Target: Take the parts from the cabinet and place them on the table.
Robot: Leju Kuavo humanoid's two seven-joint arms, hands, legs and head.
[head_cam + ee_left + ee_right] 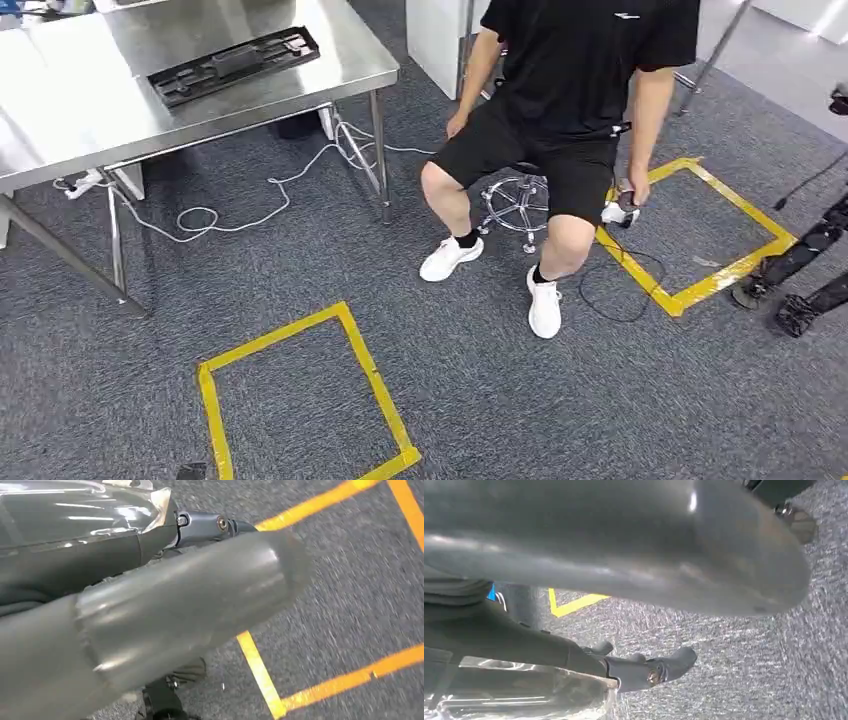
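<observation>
Left hand point(165, 610) low over carpet, fingers point(205, 526) stretched open; nothing held. Right hand point(624, 545) likewise, fingers point(659, 669) out; nothing held either.

- One steel table point(90, 90), ahead and to the left.
- One person point(570, 90) seated ahead, small device point(625, 205) in hand.
- Two yellow tape squares on the carpet: near one point(372, 385), far one point(735, 268) beside the person.
- One black tray-like part point(235, 63) flat on the table near its front edge, probably already delivered.
- One stool point(515, 200) under the person.
- One white cable point(250, 215) looped under the table.

Step, as judged: walking between cabinet and table. Next move calls for turning right, away from the table, keeping clear of the person's feet and the cable.
</observation>
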